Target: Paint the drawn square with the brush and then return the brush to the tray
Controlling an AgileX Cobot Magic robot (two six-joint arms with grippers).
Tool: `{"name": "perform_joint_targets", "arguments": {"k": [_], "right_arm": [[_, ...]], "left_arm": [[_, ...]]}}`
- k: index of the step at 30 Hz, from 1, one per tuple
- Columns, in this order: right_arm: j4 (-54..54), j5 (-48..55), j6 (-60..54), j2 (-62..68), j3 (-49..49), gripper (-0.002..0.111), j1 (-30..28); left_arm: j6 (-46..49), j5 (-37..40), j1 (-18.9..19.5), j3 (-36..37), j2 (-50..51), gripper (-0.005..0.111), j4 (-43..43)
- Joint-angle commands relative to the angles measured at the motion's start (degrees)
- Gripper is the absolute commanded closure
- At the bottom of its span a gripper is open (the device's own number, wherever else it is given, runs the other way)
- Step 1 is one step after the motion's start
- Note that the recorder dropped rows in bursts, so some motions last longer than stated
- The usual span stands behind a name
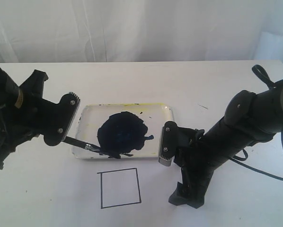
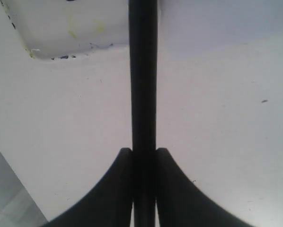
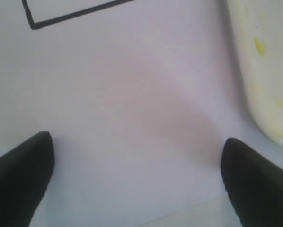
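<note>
On the white tabletop (image 1: 226,80) you have the tray (image 1: 89,123) lying near the middle, with a big dark blue paint blob (image 1: 122,134) spread over its floor and yellowish stains along its far rim. Just nearer the camera than the tray, and apart from it, sits the drawn square (image 1: 119,188); its inside is plain white, with no paint on it.

Your left gripper (image 2: 144,152) is closed tight on the brush (image 1: 80,143), both fingers pressed against the thin black handle. It sits just off the tray's left end, and the brush slants out of it over the tray's near left corner. The pale band on the handle lies above the near rim, and the dark tip reaches the lower left edge of the blob. You cannot tell from these views whether the bristles touch the paint or hang just over it. The left wrist view shows the handle running straight out from the fingers, with a stained corner of the tray beyond.

Your right gripper (image 3: 137,139) is spread wide and holds nothing. It sits low over bare tabletop just beside the tray's right end. Its wrist view shows the yellow-stained rim of the tray at one side and a corner of the square's black outline ahead.
</note>
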Motion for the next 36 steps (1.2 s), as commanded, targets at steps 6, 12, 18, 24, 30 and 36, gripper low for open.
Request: {"name": "perform_joint_targets", "arguments": {"k": [6, 12, 18, 24, 30, 36], "right_arm": [[-2.32, 3.16, 0.27, 1.92, 1.27, 0.019, 0.01], [-2.32, 3.16, 0.27, 1.92, 1.27, 0.019, 0.01], [-2.32, 3.16, 0.27, 1.92, 1.27, 0.019, 0.01], [-2.32, 3.16, 0.27, 1.92, 1.27, 0.019, 0.01], [-2.32, 3.16, 0.27, 1.92, 1.27, 0.019, 0.01], [-2.32, 3.16, 0.27, 1.92, 1.27, 0.019, 0.01]], "left_arm": [[-10.62, -2.12, -0.85, 0.49, 0.55, 0.107, 0.26], [-10.69, -3.09, -0.85, 0.49, 1.68, 0.107, -2.78], [-10.96, -4.61, -0.85, 0.49, 2.20, 0.107, -5.04], [-13.43, -5.38, -0.85, 0.49, 3.73, 0.107, -4.31], [-18.04, -5.24, -0.85, 0.11, 6.01, 0.107, 0.23], [-18.02, -2.22, -0.85, -2.26, 6.97, 0.107, -2.84]]}}
